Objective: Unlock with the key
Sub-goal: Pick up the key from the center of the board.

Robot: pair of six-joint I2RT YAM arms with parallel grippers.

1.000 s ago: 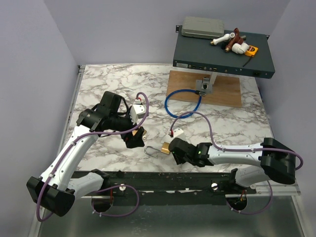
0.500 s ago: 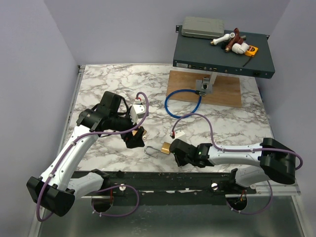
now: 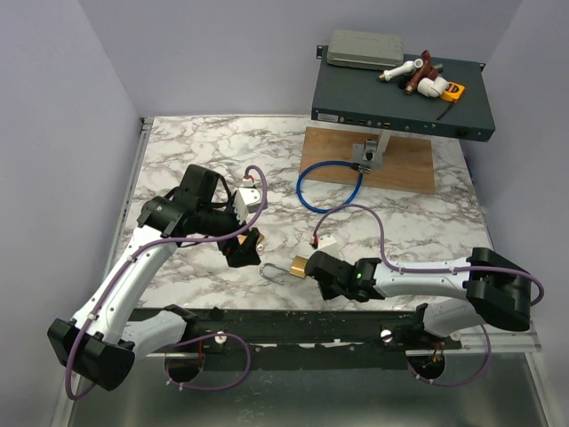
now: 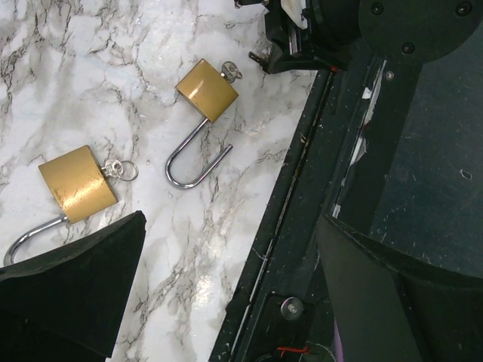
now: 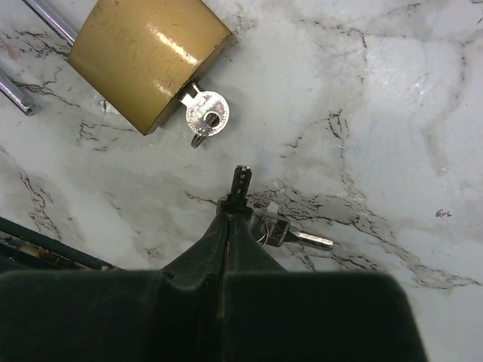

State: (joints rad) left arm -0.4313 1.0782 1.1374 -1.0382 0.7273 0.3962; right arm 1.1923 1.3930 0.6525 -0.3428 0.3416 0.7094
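We see the key (image 5: 204,118) seated in the brass padlock (image 5: 143,56) on the desk (image 5: 362,113). Its head pokes toward our right gripper (image 5: 240,185), which is clenched just short of it. The left gripper (image 4: 226,253) hangs released, farther off.

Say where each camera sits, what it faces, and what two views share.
Top external: above and behind the bases, looking down on the table; left arm and right arm show.
Left wrist: looks down past the open left hand at first padlock and second padlock.
Right wrist: looks down past the shut right hand, pinching the key, at first padlock.
Shared: both wrist views show first padlock.
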